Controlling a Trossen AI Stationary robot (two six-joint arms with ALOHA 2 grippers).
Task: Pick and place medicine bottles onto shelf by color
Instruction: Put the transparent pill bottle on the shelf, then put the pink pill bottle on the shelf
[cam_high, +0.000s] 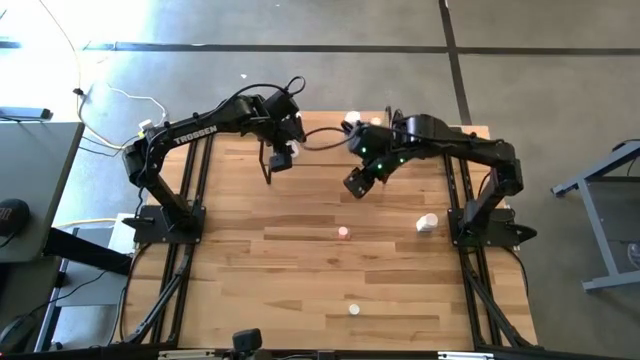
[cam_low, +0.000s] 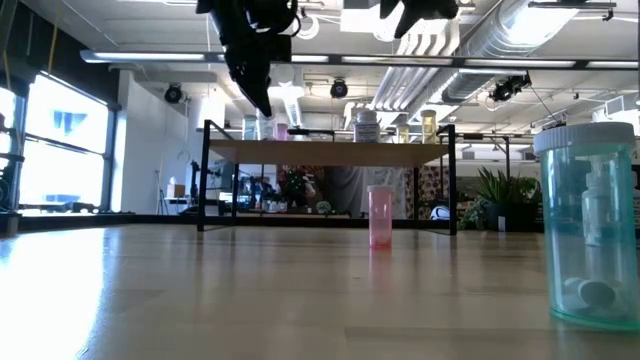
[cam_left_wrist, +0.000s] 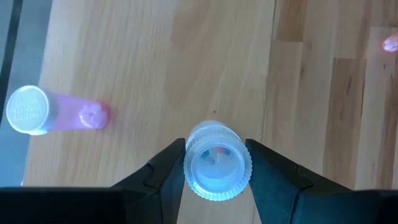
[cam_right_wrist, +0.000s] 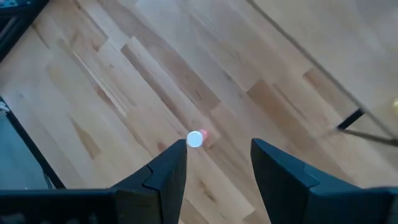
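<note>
1. Overhead, the left gripper (cam_high: 281, 160) is held above the shelf (cam_high: 320, 128), apparently for placing; the right gripper (cam_high: 357, 183) hangs nearby.
2. Low down, a pink bottle (cam_low: 380, 216) is seen standing upright before the shelf (cam_low: 330, 153).
3. At the left wrist, a clear bottle (cam_left_wrist: 216, 163) is clamped between the fingers (cam_left_wrist: 166, 171), its long axis pointing straight down; a pink bottle (cam_left_wrist: 53, 113) is seen beneath.
4. At the right wrist, open, empty jaws are aimed at the pink bottle (cam_right_wrist: 196, 139).

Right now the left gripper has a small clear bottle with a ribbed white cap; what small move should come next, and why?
Probably lower the left gripper a little and release. Its fingers clamp the small clear bottle above the light wood shelf top, beside a pink bottle with a white cap already there. The right gripper hovers open over the pink bottle on the table.
</note>
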